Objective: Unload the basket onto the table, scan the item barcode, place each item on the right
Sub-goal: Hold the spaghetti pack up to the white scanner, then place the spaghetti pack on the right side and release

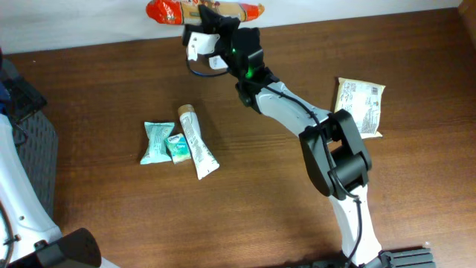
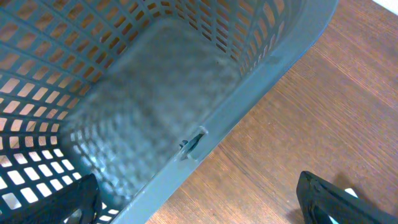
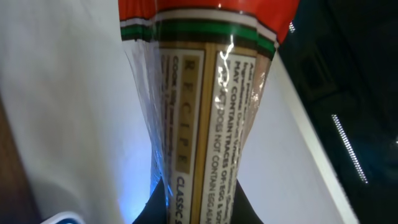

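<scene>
Pouches, tube and beige packet lie apart from right pincer clenched on red-ended packet; left pincer gapes.

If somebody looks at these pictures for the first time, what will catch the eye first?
The long red-and-tan food packet, gripped by the right gripper at the far edge of the brown wooden table, stands out first. Next comes the grey plastic lattice basket that fills the left wrist view.
</scene>
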### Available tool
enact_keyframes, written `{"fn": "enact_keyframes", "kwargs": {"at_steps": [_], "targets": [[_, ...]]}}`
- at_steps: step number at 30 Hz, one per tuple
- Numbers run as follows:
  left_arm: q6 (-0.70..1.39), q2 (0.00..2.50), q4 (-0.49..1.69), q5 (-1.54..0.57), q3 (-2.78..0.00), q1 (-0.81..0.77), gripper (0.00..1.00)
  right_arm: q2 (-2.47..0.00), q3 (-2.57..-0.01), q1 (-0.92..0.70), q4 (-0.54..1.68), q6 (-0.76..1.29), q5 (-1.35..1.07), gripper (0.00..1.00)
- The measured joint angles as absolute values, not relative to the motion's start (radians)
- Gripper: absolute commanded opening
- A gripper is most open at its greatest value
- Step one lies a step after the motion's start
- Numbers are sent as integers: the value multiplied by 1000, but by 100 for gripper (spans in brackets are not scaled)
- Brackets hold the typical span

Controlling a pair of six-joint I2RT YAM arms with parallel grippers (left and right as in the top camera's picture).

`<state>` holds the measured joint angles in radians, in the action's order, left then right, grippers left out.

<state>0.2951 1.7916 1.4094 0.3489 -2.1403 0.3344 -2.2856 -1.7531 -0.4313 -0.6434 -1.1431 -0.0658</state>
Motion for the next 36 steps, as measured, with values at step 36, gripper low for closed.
{"fn": "enact_keyframes", "kwargs": {"at_steps": [36], "targets": [[295,1792,1409,349,-2140,334,99,-1668,-1933,-291,980,-180,105,4]]}}
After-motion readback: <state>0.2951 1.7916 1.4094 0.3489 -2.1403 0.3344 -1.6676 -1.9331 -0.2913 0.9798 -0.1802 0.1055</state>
